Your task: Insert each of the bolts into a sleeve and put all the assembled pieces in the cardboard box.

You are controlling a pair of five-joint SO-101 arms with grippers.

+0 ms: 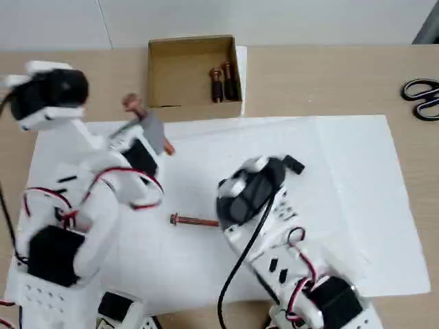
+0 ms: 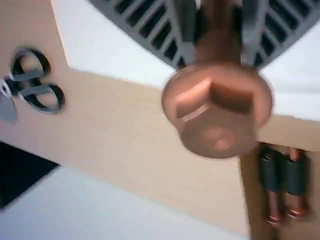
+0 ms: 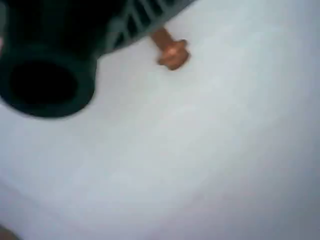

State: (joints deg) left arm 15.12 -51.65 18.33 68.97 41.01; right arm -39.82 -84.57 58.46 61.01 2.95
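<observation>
Jutting from left gripper (image 2: 216, 31), bolt (image 2: 218, 107).

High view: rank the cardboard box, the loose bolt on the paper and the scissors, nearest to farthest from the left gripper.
1. Cardboard box, just beyond the left gripper.
2. Loose bolt, on the white paper, back toward the arms' bases.
3. Scissors, far off on the right side.
</observation>
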